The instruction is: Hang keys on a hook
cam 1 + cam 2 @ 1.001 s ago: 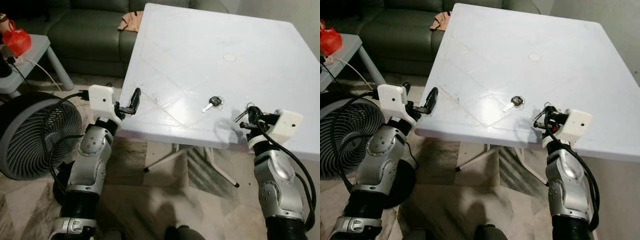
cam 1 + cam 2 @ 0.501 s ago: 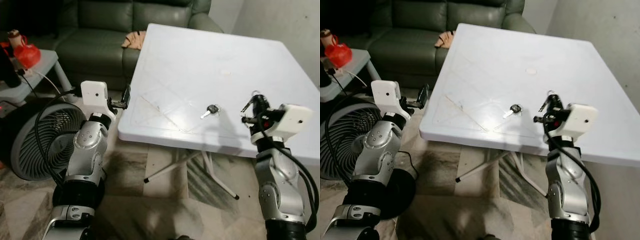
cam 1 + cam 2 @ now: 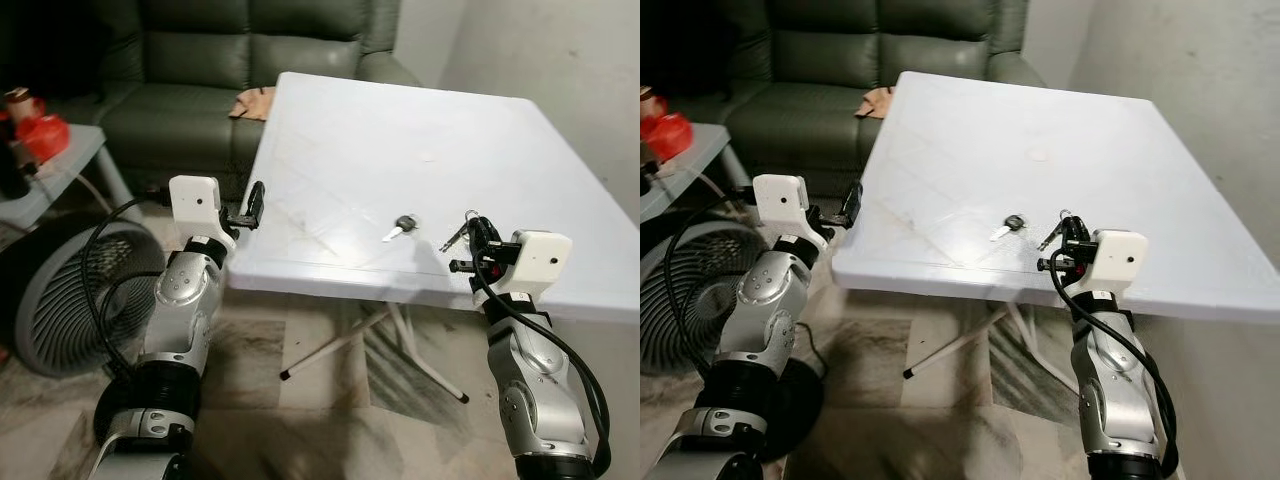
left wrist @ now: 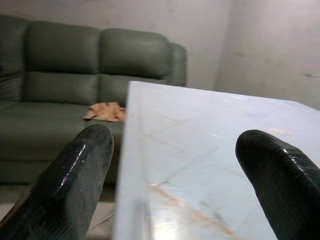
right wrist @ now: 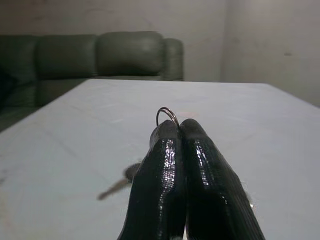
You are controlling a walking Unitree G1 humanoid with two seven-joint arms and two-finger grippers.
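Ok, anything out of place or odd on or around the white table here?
One black-headed key lies loose on the white table, apart from the key ring pinched in the shut right gripper. An orange-tan cloth sits crumpled on the sofa behind. No hook is in view. The left gripper is open beside the table edge.

Right end effector raised, fingers pressed together; left end effector raised, fingers spread.

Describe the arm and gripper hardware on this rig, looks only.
Both arms are silver metal with rounded joint housings and black loose cables. Each wrist carries a white boxy camera housing. The left gripper and right gripper each have two long, glossy black fingers with rounded tips.
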